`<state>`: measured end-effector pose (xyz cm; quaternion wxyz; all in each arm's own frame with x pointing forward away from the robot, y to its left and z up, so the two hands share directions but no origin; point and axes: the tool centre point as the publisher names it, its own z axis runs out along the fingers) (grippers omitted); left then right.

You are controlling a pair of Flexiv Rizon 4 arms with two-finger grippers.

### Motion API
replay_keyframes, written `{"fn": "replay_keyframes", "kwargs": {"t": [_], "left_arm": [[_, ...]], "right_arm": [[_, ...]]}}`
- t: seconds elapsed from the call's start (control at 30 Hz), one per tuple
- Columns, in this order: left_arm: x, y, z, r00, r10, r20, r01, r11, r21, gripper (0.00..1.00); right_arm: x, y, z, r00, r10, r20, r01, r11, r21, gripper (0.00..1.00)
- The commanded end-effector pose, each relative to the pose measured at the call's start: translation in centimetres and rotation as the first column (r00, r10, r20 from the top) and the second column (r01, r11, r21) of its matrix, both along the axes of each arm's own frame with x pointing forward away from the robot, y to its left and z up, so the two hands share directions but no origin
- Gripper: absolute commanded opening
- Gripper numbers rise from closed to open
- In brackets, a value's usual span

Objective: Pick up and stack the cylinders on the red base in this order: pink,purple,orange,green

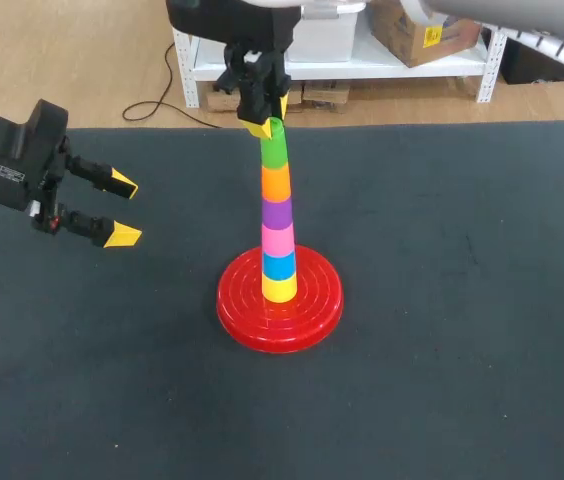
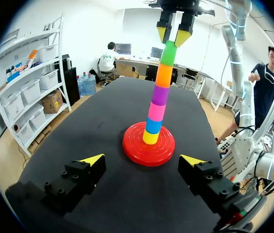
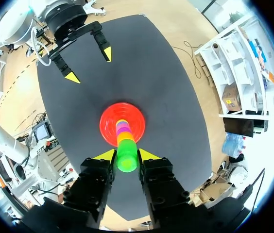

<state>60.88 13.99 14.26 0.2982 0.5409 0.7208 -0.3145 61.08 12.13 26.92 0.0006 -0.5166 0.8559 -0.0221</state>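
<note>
On the black-covered table (image 1: 462, 320), the round red ridged base (image 1: 314, 305) carries a slightly leaning tower: yellow cylinder (image 1: 280, 289), blue cylinder (image 1: 279, 265), pink cylinder (image 1: 278, 240), purple cylinder (image 1: 277, 213), orange cylinder (image 1: 276, 182), and green cylinder (image 1: 275, 148) topmost. The right gripper (image 3: 127, 156) hangs directly over it, fingers pressed against both sides of the green cylinder. The left gripper (image 1: 122, 210) hovers well apart at the table's left, fingers spread and holding nothing.

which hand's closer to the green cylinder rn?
Right. The right hand has its fingers on both sides of the green cylinder, touching it. The left hand hangs open off to one side, well clear of it.
</note>
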Motion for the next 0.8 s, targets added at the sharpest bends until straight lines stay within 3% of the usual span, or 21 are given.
{"fn": "replay_keyframes", "kwargs": {"t": [0.03, 0.43, 0.47, 0.53, 0.57, 0.63, 0.8], "left_arm": [[0.0, 0.0, -0.1, 1.0, 0.0, 0.003, 0.0, 1.0, -0.002, 1.0], [0.0, 0.0, -0.1, 1.0, 0.0, 0.003, 0.0, 1.0, -0.002, 1.0], [0.0, 0.0, -0.1, 1.0, 0.0, 0.003, 0.0, 1.0, -0.002, 1.0], [0.0, 0.0, -0.1, 1.0, 0.0, 0.003, 0.0, 1.0, -0.002, 1.0], [0.0, 0.0, -0.1, 1.0, 0.0, 0.003, 0.0, 1.0, -0.002, 1.0], [0.0, 0.0, -0.1, 1.0, 0.0, 0.003, 0.0, 1.0, -0.002, 1.0], [0.0, 0.0, -0.1, 1.0, 0.0, 0.003, 0.0, 1.0, -0.002, 1.0]], "right_arm": [[0.8, 0.1, -1.2, 1.0, -0.01, -0.02, 0.01, 1.0, -0.004, 0.0], [0.4, -0.2, -1.4, 1.0, -0.006, -0.009, 0.007, 1.0, 0.015, 0.0], [0.2, -0.2, -1.2, 1.0, -0.009, 0.0, 0.009, 1.0, 0.018, 0.1], [-0.1, -0.3, -0.7, 1.0, -0.01, 0.011, 0.009, 0.999, 0.039, 0.85], [-0.2, -0.3, -0.2, 1.0, -0.013, 0.019, 0.012, 0.998, 0.058, 1.0], [-0.7, -0.2, 0.8, 0.999, 0.018, 0.027, -0.02, 0.998, 0.062, 1.0], [-0.7, -0.2, 0.8, 0.999, 0.018, 0.027, -0.02, 0.998, 0.062, 1.0]]}}
